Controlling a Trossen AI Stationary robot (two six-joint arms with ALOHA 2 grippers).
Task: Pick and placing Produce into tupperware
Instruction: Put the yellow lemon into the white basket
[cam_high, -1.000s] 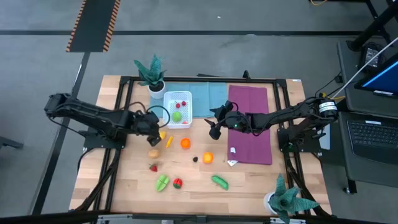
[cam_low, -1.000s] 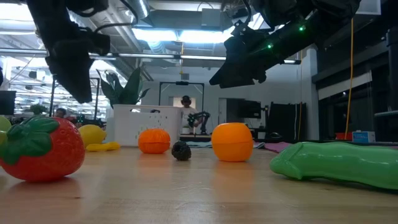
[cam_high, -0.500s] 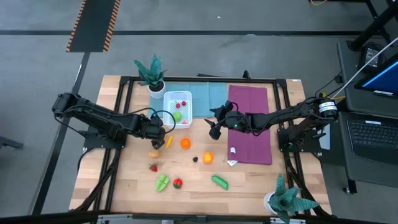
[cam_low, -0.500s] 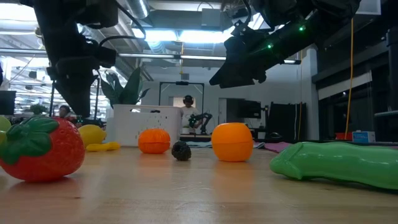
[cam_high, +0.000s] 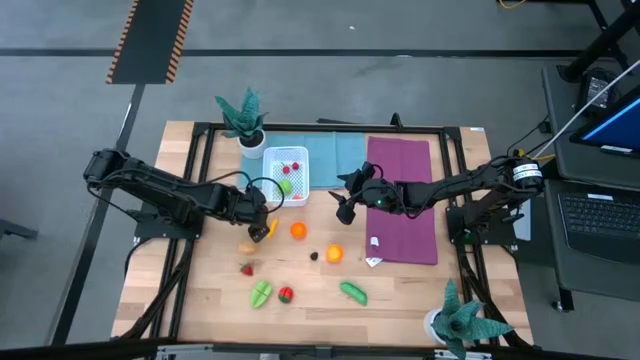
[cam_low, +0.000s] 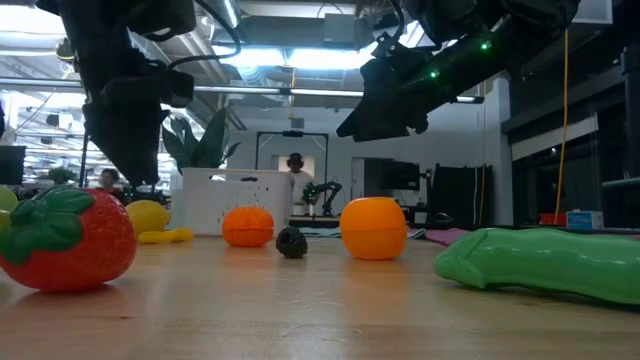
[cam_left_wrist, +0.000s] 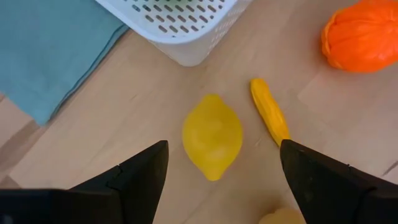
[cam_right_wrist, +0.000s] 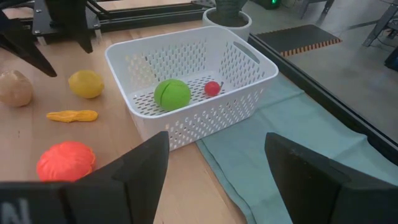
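Even, bright overhead light is washing the wooden table (cam_high: 300, 290) in the high view, and shadows under the arms are staying faint and soft. In the low view, ceiling strip lights (cam_low: 270, 55) are glaring white behind the arms, turning them into near-black silhouettes, while the strawberry (cam_low: 65, 240) close to the lens is looking slightly soft. In the left wrist view, the lemon (cam_left_wrist: 212, 135) is casting a thin, soft shadow and its skin is showing a mild sheen. The white basket (cam_right_wrist: 193, 84) in the right wrist view is appearing crisp and evenly lit.
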